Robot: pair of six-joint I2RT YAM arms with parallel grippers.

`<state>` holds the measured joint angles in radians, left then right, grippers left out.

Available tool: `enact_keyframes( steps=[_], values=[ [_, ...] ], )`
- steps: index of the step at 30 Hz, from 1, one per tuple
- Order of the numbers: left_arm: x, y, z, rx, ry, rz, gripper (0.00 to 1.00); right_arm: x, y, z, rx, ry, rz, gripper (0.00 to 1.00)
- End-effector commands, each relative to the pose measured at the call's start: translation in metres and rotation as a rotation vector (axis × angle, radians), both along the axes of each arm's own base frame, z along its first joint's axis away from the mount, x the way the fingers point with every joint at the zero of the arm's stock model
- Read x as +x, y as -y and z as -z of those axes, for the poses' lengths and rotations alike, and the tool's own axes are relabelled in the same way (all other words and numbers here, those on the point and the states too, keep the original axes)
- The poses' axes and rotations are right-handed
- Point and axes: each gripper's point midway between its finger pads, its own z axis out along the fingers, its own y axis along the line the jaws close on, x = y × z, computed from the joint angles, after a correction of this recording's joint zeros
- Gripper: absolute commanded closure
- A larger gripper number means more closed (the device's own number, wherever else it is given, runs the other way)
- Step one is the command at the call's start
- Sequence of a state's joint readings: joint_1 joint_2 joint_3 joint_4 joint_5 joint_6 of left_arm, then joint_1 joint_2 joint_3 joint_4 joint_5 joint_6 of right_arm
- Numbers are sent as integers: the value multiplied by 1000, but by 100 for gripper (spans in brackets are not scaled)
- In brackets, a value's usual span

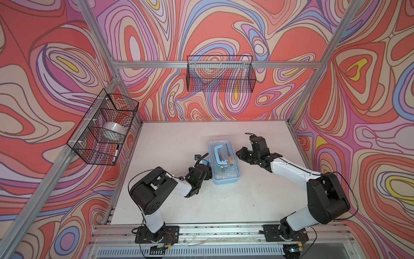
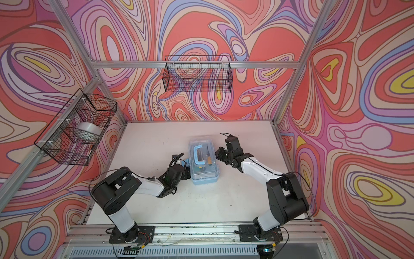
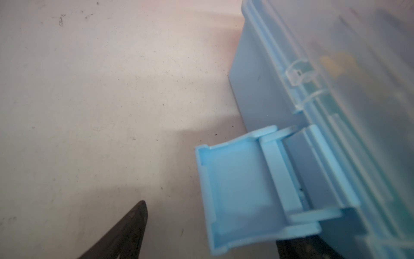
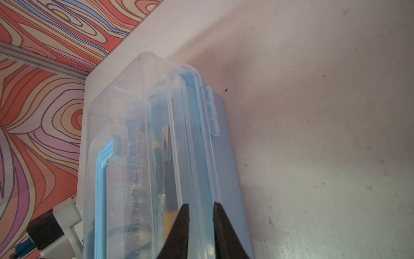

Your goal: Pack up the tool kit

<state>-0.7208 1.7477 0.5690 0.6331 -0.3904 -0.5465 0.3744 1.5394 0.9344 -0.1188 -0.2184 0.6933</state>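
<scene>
The tool kit (image 1: 224, 162) is seen at the middle of the table (image 1: 224, 201) with its clear lid (image 4: 134, 107) down and tools visible inside, but the blue latch (image 3: 237, 190) is flipped out and not yet snapped. The left gripper (image 1: 205, 164) is held wide, with the latch seen between its fingers. The right gripper (image 4: 200, 205) is drawn narrow over the lid's rim on the hinge (image 4: 214, 112) side; whether that rim is pinched cannot be told. Trouble is likely if the latch is pushed off-centre: the light box could be slid or swung on the smooth table, or the flap skipped past its catch and the lid left loose. The open latch is shown plainly only in the left wrist view; in both top views just a sliver of blue is caught beside the gripper. The hinge is given only by the right wrist view.
</scene>
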Motion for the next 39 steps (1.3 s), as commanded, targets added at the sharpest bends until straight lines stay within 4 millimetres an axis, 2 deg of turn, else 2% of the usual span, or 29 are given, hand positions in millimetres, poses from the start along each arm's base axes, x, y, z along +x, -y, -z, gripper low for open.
enact_keyframes(
  steps=[1, 19, 28, 39],
  values=[
    [2, -6, -10, 14, 26, -21, 14, 3, -14, -6, 30, 15, -52, 79],
    [16, -26, -31, -34, 48, -73, 15, 1, -10, -10, 0, 30, -49, 80],
    [16, -23, -35, -106, 27, -72, 17, 0, -11, -7, 4, 22, -57, 80],
    [14, -11, -49, -216, 24, -33, 18, -2, -10, -7, 6, 25, -55, 80]
  ],
)
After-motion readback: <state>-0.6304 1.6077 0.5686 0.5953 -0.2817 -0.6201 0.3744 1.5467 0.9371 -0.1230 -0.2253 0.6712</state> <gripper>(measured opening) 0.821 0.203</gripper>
